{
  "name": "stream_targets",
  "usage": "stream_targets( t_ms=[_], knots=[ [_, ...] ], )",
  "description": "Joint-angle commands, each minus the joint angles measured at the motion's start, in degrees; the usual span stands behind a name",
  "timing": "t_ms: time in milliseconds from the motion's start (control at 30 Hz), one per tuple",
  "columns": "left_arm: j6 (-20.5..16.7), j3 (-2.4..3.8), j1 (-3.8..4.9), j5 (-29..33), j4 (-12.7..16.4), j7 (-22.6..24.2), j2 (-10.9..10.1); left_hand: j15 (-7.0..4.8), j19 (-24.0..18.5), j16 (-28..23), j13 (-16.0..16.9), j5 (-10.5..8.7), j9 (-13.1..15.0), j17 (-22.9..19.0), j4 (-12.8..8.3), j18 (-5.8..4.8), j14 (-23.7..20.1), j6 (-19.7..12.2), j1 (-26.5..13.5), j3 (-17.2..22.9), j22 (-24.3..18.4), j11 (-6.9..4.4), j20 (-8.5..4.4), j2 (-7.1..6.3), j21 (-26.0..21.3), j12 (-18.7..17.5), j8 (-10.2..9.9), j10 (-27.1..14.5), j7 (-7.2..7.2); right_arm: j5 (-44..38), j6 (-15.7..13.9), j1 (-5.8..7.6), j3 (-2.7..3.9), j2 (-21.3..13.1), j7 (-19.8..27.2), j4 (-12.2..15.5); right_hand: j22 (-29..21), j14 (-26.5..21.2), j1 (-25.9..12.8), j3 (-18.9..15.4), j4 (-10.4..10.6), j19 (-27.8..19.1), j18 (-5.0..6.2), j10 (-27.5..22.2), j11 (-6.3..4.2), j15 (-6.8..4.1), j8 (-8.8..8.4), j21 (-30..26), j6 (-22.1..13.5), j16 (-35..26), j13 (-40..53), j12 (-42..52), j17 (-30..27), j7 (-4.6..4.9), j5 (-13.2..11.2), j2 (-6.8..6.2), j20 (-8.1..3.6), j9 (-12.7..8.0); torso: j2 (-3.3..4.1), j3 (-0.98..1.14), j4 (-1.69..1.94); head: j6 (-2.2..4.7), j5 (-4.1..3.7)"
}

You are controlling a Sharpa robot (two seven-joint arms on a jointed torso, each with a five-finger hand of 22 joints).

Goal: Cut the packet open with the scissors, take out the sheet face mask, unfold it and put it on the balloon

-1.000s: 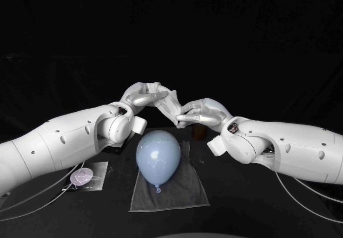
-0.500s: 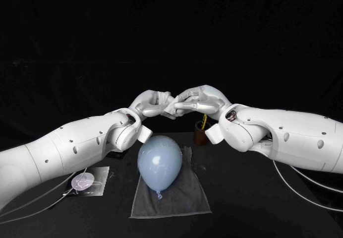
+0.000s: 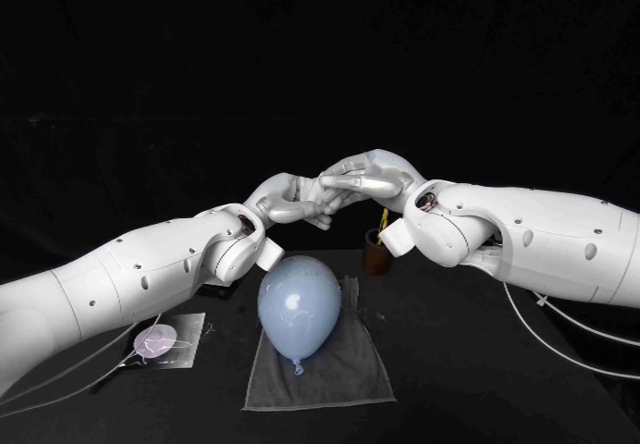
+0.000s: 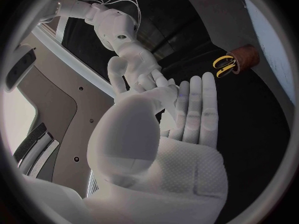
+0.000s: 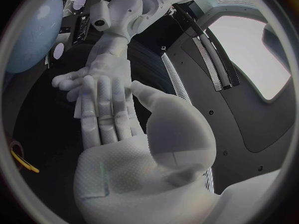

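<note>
A: What worries you most from here?

B: The sheet face mask. I cannot make it out between the hands. If it is pressed in there, a wet sheet folded on itself may cling, and a quick pull apart could tear it or let it slip out of the fingers.

A: Anything lower down?

B: The balloon [image 3: 298, 298] lies loose on the grey cloth [image 3: 340, 375] in the lower middle of the frame, just under both forearms. A low sweep of an arm could roll it off. The brown cup [image 3: 379, 259] holding the scissors [image 4: 217, 63] stands just right of the balloon's far end, close under the right arm, so it could be tipped.

A: How does the left hand [image 3: 284, 199] stand?

B: It is raised just above the centre of the frame. Its fingers [image 4: 198, 107] lie nearly straight and close together, laid against the other hand's. I cannot tell whether it has hold of anything.

A: And the right hand [image 3: 370, 178]?

B: It is just right of the left hand and a little higher, touching it. Its fingers [image 5: 106, 104] are also stretched flat, meeting the left hand's fingertips. I cannot tell its hold either.

A: The packet [image 3: 163, 338]?

B: It lies flat on the black table [image 3: 507, 388] at lower left, well apart from both hands.
</note>
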Motion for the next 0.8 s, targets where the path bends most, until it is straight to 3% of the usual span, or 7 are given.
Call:
stream_targets(
  t_ms=[33, 200, 300, 533, 600, 733, 800],
  knots=[
    [8.59, -0.16, -0.15, -0.15, 0.38, -0.79, 0.41, -0.11, -0.14, -0.23, -0.04, 0.28, 4.27, 0.10, -0.23, 1.07, -0.13, 0.18, 0.44, 0.17, -0.04, 0.02, -0.05, 0.11, -0.10, -0.23, 0.37, 0.11, 0.26, 0.34, 2.68, 0.53, 0.28, 0.00, -2.31, -0.21, -0.14, 0.36, -0.95, -0.74, 1.07, 0.92, 0.81, 0.05, 0.71, 0.13, -2.14, 0.41, -1.81, 0.95, 0.24, -0.22, 0.58, 0.86, 0.08, -0.48, -0.15, -0.94, 0.02, 0.02, -0.05, 0.12, -0.12],
    [15.75, -0.25, -0.15, 0.69, 0.94, -1.01, 0.34, -0.12, 0.06, -0.24, -0.05, 0.28, 4.35, 0.18, -0.20, 1.11, 0.04, 0.08, 0.43, 0.10, 0.01, 0.04, -0.07, 0.21, 0.03, -0.25, 0.29, 0.02, 0.26, -0.23, 7.09, 0.94, 0.29, -0.46, -4.92, -0.36, -0.14, 0.02, -3.69, -3.43, 5.06, 1.41, 0.72, -0.40, 1.51, 0.54, -6.55, 0.58, -4.85, 2.61, 0.68, -0.35, 1.57, 1.73, 0.12, -0.93, -0.02, -2.75, 0.03, 0.05, 0.02, 0.27, -0.19],
    [18.89, -0.31, -0.15, 0.97, 1.25, -1.39, 0.31, -0.13, 0.08, -0.24, -0.05, 0.28, 4.37, 0.19, -0.20, 1.11, 0.06, 0.06, 0.42, 0.08, 0.02, 0.04, -0.07, 0.21, 0.05, -0.26, 0.28, 0.00, 0.25, -0.69, 9.84, 1.09, 0.32, -1.03, -5.88, -0.24, -0.07, 0.37, -4.62, -5.10, 7.15, 1.96, 0.78, 0.07, 1.59, 0.47, -7.60, 0.84, -5.01, 3.54, 1.15, 0.08, 2.01, 1.82, 0.14, -0.76, -0.09, -3.14, 0.02, 0.05, 0.02, 0.22, -0.16],
    [22.83, -0.37, -0.15, 2.10, 1.50, -2.21, 0.03, -0.15, 0.23, -0.25, -0.06, 0.28, 4.43, 0.26, -0.15, 1.14, 0.19, -0.02, 0.41, 0.01, 0.05, 0.04, -0.09, 0.30, 0.14, -0.27, 0.23, -0.07, 0.23, -3.02, 14.38, 1.80, 0.44, -2.77, -8.18, 0.66, 3.63, 11.99, -5.51, -10.45, 14.93, 12.10, 0.74, 10.25, -1.50, -3.59, -10.08, 8.35, -4.01, 15.92, 9.00, 10.70, 7.62, -0.90, 0.11, 1.86, -4.37, -3.76, 0.01, 0.03, -0.06, 0.29, -0.20],
    [23.59, -0.37, -0.15, 2.55, 1.70, -2.39, -0.12, -0.15, 0.27, -0.26, -0.06, 0.28, 4.45, 0.27, -0.15, 1.15, 0.21, -0.03, 0.41, -0.01, 0.06, 0.04, -0.10, 0.31, 0.16, -0.27, 0.22, -0.09, 0.23, -3.97, 15.21, 2.05, 0.45, -3.23, -9.12, 0.89, 6.32, 19.74, -3.49, -12.85, 17.28, 15.25, 0.82, 11.71, -2.53, -4.60, -12.47, 12.78, -6.10, 29.17, 20.12, 22.11, 23.15, -1.72, 0.26, 2.82, -6.08, -4.56, 0.04, 0.03, -0.03, 0.19, -0.24],
    [24.99, -0.39, -0.15, 2.99, 2.41, -2.90, -0.34, -0.15, 0.27, -0.26, -0.06, 0.28, 4.45, 0.27, -0.15, 1.15, 0.21, -0.03, 0.41, -0.01, 0.06, 0.04, -0.10, 0.31, 0.16, -0.27, 0.22, -0.09, 0.23, -5.70, 16.68, 2.56, 0.47, -3.93, -11.17, 1.26, 9.12, 24.49, -2.43, -15.23, 18.30, 16.56, 0.57, 13.25, -3.21, -5.31, -13.92, 16.87, -7.12, 37.23, 38.28, 39.20, 34.37, -1.75, -0.04, 4.18, -6.75, -5.09, 0.03, 0.04, 0.03, 0.01, -0.20],
    [25.98, -0.41, -0.15, 3.10, 2.83, -3.20, -0.41, -0.15, 0.29, -0.27, -0.06, 0.28, 4.47, 0.28, -0.14, 1.15, 0.22, -0.04, 0.41, -0.03, 0.06, 0.04, -0.10, 0.32, 0.17, -0.26, 0.21, -0.10, 0.22, -6.34, 16.74, 2.80, 0.47, -4.30, -11.68, 1.60, 10.81, 27.86, -3.49, -16.74, 18.58, 17.34, 0.48, 13.86, -2.85, -5.37, -14.44, 19.35, -7.46, 41.94, 48.12, 47.99, 42.75, -1.72, 0.07, 5.61, -7.06, -5.35, 0.03, 0.02, 0.04, 0.01, -0.21]
  ],
)
